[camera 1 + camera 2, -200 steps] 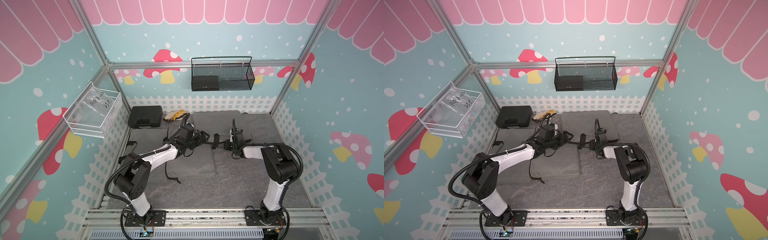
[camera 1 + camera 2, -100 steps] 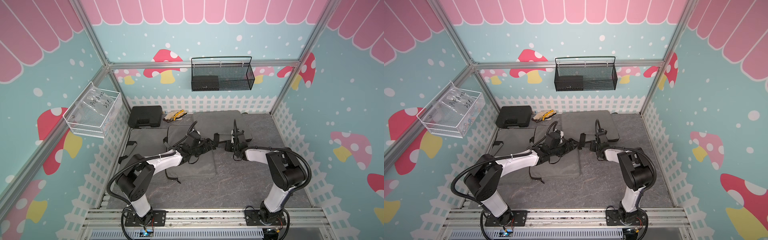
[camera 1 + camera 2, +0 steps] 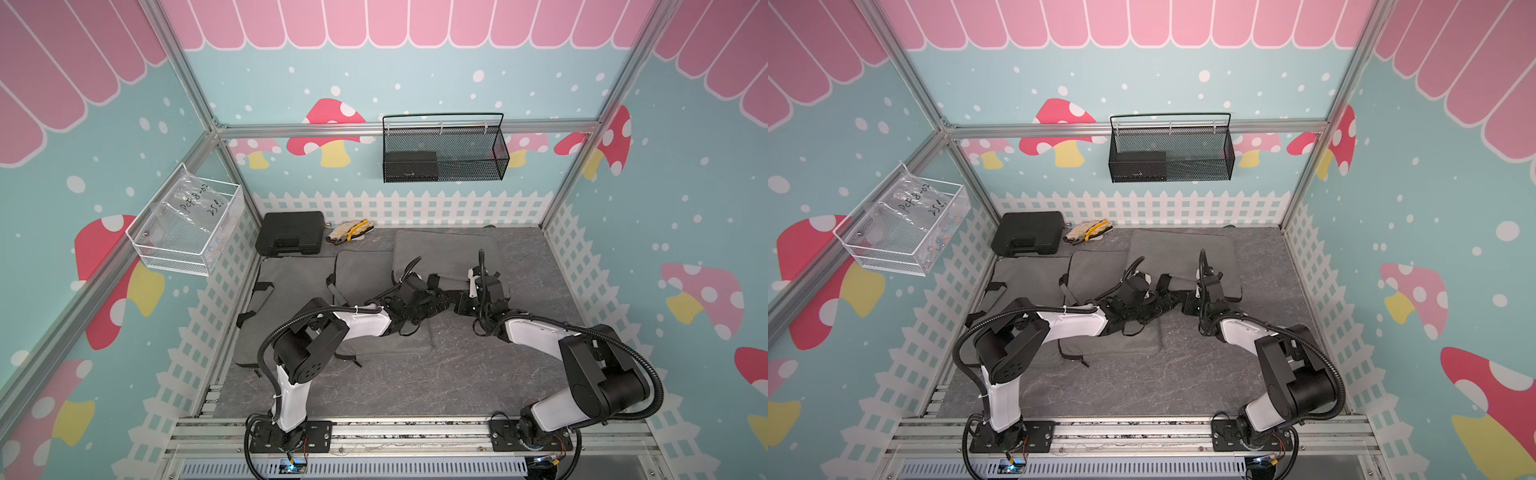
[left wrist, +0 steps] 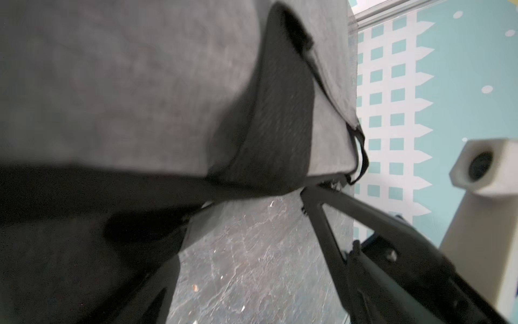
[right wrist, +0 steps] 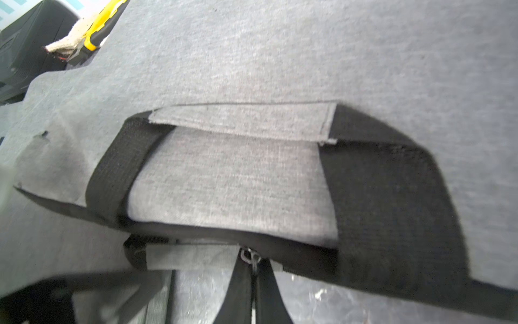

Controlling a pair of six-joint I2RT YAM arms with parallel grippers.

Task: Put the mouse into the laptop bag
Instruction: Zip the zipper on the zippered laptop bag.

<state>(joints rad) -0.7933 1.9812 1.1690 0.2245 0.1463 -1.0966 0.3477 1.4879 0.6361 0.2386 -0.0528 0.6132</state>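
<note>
The grey laptop bag (image 3: 444, 253) lies flat at the back right of the table, its black handle (image 5: 386, 202) and zipper edge facing the arms. My right gripper (image 5: 253, 269) is shut on the small metal zipper pull (image 5: 249, 256) at that edge; in both top views it sits at the bag's front edge (image 3: 463, 305) (image 3: 1190, 305). My left gripper (image 4: 218, 216) is open with only bare table between its fingers, right beside the right gripper at the same bag's front corner (image 3: 432, 301). The mouse seems to be the small dark thing by the back wall, behind the bag.
Two more grey bags (image 3: 291, 286) (image 3: 361, 274) lie under and left of the left arm. A black case (image 3: 291, 237) and work gloves (image 3: 349, 230) sit at the back left. A black mesh basket (image 3: 444, 153) and a white wire basket (image 3: 187, 224) hang on the walls.
The left arm has swung right and slightly back, bringing its open gripper down beside the right gripper. The right gripper has closed on the zipper pull.
</note>
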